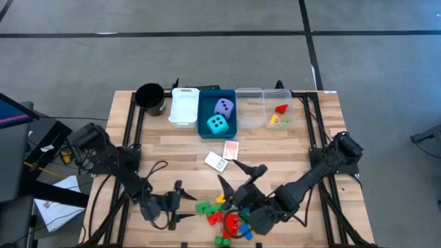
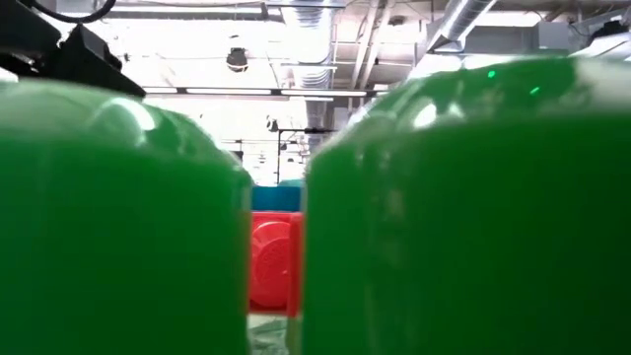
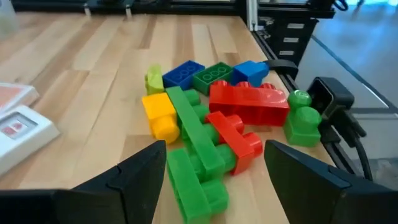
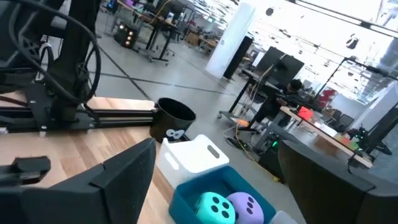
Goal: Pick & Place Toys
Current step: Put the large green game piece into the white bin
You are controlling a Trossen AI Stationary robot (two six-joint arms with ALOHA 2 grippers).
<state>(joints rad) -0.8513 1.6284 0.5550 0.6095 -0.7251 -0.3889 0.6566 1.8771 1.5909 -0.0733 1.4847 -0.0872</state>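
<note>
A heap of red, green, yellow and blue bricks [image 1: 224,213] lies on the wood near the table's front edge. My left gripper [image 1: 179,203] stands open just left of it and low. In its wrist view [image 3: 214,180] the fingers stand on either side of the nearest green brick [image 3: 196,171] without touching it. My right gripper [image 1: 241,178] is open above the heap's far side and points toward the trays [image 4: 214,186]. Two card packs [image 1: 231,149] [image 1: 216,162] lie flat mid-table. A cyan die [image 1: 217,124] and a lavender die [image 1: 224,107] sit in the blue tray [image 1: 207,103].
Along the far edge stand a black cup [image 1: 150,98], a white tray [image 1: 184,107] and two clear trays [image 1: 249,107], one holding red and yellow bricks [image 1: 279,114]. Green bricks [image 2: 118,217] fill the low view, with a red brick [image 2: 271,261] between them.
</note>
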